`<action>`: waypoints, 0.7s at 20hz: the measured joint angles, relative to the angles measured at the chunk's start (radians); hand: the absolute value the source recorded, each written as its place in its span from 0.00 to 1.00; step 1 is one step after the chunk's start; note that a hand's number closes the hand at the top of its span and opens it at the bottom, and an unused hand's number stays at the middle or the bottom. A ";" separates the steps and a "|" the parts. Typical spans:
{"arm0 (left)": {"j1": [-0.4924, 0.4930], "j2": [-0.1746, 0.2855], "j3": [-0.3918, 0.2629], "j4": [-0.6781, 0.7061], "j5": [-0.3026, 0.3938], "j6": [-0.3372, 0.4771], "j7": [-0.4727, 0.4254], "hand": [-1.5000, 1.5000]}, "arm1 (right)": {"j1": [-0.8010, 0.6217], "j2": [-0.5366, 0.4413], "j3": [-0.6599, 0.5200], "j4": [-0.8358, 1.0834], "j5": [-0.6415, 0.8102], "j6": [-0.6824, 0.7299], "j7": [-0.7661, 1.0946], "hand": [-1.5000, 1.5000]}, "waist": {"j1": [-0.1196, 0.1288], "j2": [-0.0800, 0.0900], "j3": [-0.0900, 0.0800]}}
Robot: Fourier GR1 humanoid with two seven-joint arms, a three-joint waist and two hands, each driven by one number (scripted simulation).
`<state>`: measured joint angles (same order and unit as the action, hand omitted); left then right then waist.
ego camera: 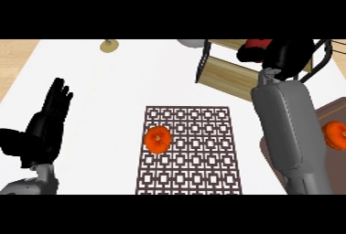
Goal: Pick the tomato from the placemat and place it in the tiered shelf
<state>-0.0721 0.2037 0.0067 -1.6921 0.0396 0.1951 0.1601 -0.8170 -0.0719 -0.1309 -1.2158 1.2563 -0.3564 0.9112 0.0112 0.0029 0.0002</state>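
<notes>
The right hand (289,54) grips the tomato (252,49), shelf (223,75) just beneath it: placing step. Next, lower and let go. The left hand (47,123) rests open.

At 6 o'clock on the counter (101,91), a placemat (196,173); at its 9 o'clock edge, on it, a fruit (157,139). At 1 o'clock, behind the placemat, the tiered shelf (226,75); over its top level, the tomato (251,50), just against the right hand (290,52). At 3 o'clock, a board (337,112) bearing a second fruit (334,135). At 11 o'clock, far back, a small round item (109,45); at 12, another (191,43). At 9 o'clock, the left hand (44,128), resting.
</notes>
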 measured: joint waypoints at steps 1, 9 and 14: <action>-0.002 0.005 0.009 0.006 0.005 -0.009 -0.007 0.50 | -0.023 -0.009 -0.012 0.045 -0.005 -0.008 -0.008 1.00 | 0.001 0.000 0.000; -0.010 -0.001 0.010 -0.013 -0.006 -0.014 0.018 0.50 | -0.083 -0.022 -0.122 0.243 -0.118 -0.198 -0.104 0.00 | 0.005 0.001 0.000; -0.019 -0.013 0.024 0.030 -0.011 -0.020 -0.011 0.50 | -0.092 -0.043 -0.154 0.302 -0.240 -0.237 -0.216 0.00 | 0.000 -0.004 -0.002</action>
<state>-0.0910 0.1911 0.0307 -1.6618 0.0288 0.1748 0.1489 -0.9095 -0.1144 -0.2854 -0.9140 1.0162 -0.5936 0.6947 0.0113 -0.0014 -0.0019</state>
